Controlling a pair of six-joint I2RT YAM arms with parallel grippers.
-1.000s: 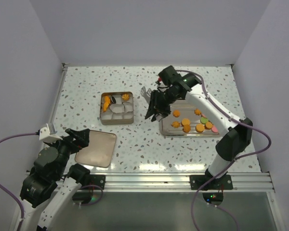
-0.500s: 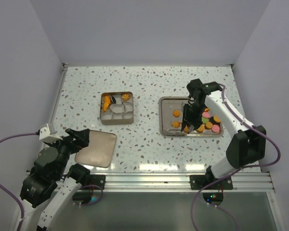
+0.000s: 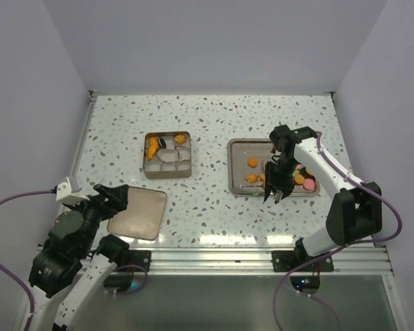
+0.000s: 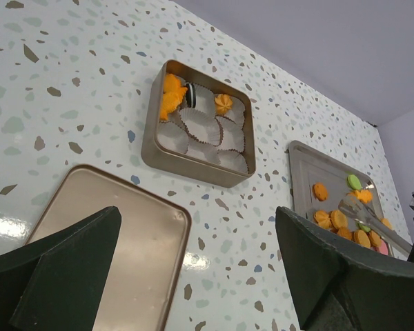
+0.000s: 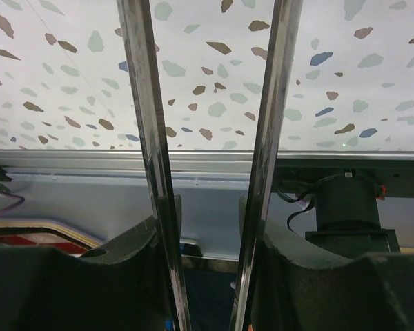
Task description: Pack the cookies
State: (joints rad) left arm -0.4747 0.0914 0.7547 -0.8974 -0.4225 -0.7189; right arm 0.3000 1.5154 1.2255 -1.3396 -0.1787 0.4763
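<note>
Steel tongs (image 5: 149, 138) are clamped in the right hand (image 3: 272, 178), both blades running out between its fingers with a gap between them and nothing in that gap where the wrist view shows it; their tips run out of that view. This hand hangs over the near part of a metal tray (image 3: 238, 146), which sits on the speckled worktop (image 3: 207, 117) to the right of the square tin (image 3: 168, 174) and clear of it.

Most of the cookies (image 3: 252, 163) lie loose on that tray: mainly orange discs, with a few pink and green ones at the end farthest from the tin. A few more are already in the tin, along its far side: orange ones in the far left corner, a dark one with a white filling just beside them, and one orange piece in the far right corner. White paper cups (image 4: 205, 128) fill the rest of the tin.

Nearer the arm bases than the tin, and a little to its left, lies a shallow tan lid (image 3: 139, 214), apart from the tin. The left hand (image 3: 114, 198) hovers at the lid's left edge, its fingers spread wide and grasping nothing.
</note>
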